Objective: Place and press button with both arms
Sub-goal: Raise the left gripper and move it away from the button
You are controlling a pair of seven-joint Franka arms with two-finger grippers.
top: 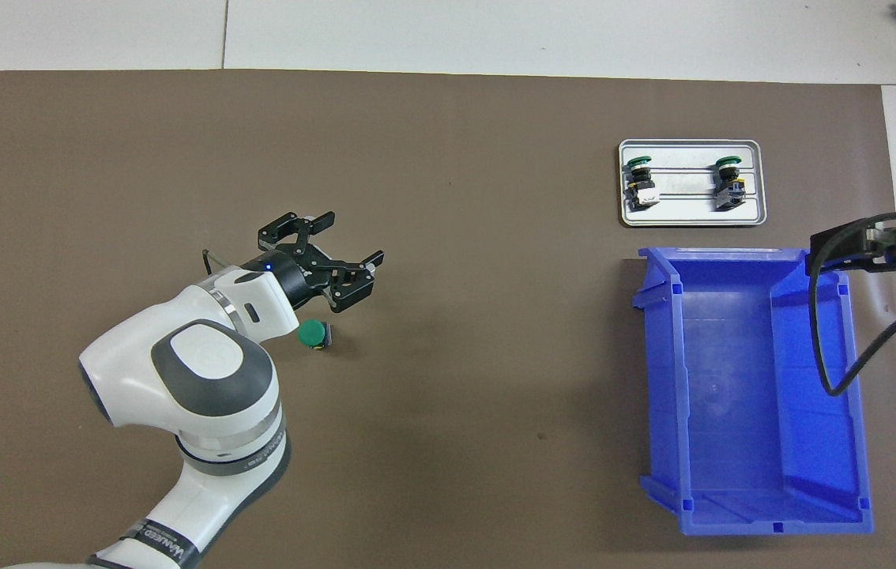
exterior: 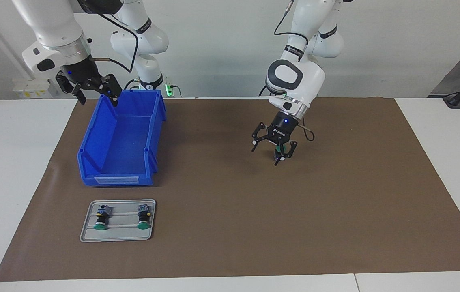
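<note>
Green button (top: 310,334) sits alone on the brown mat (top: 448,395), set down but not pressed yet, under the left gripper (top: 341,265) with fingers apart and empty, while the right gripper (exterior: 94,94) waits wide open over the blue bin (top: 835,395).

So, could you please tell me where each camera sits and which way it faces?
Facing view: high across the table, looking at the robots; both arms, left gripper open over the button, right gripper open over the blue bin.
Overhead view: above the robots' end, looking steeply down; left arm shows.
Shared: button, bin, tray, half a turn apart.

White jointed arms (exterior: 295,77), black cables, black end effectors.
</note>
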